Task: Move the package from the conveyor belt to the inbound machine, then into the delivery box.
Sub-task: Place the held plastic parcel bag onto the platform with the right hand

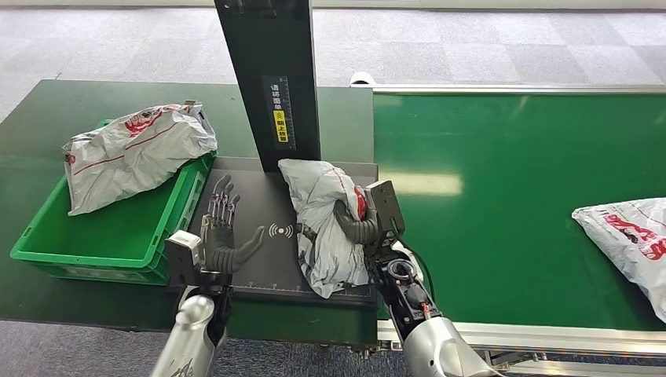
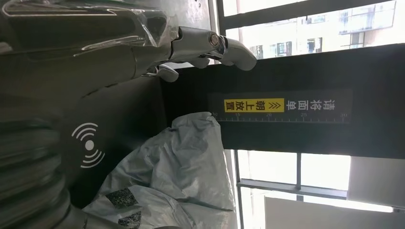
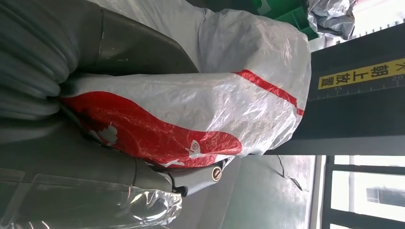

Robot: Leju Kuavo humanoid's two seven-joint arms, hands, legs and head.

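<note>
A white and grey plastic package [image 1: 326, 224] with red print lies on the dark scan plate of the inbound machine [image 1: 259, 263], against its black post [image 1: 271, 78]. My right hand [image 1: 357, 220] grips this package [image 3: 191, 109] from the conveyor side, fingers wrapped over it. My left hand [image 1: 224, 232] hovers flat and open over the left part of the plate, beside the package [image 2: 176, 167], holding nothing. The green delivery box [image 1: 102, 228] stands left of the machine with another white package [image 1: 133, 153] resting in it.
The green conveyor belt [image 1: 503, 204] runs to the right, with a third white and red package [image 1: 628, 236] at its right edge. A dark green table [image 1: 47, 118] carries the box. Grey carpet lies beyond.
</note>
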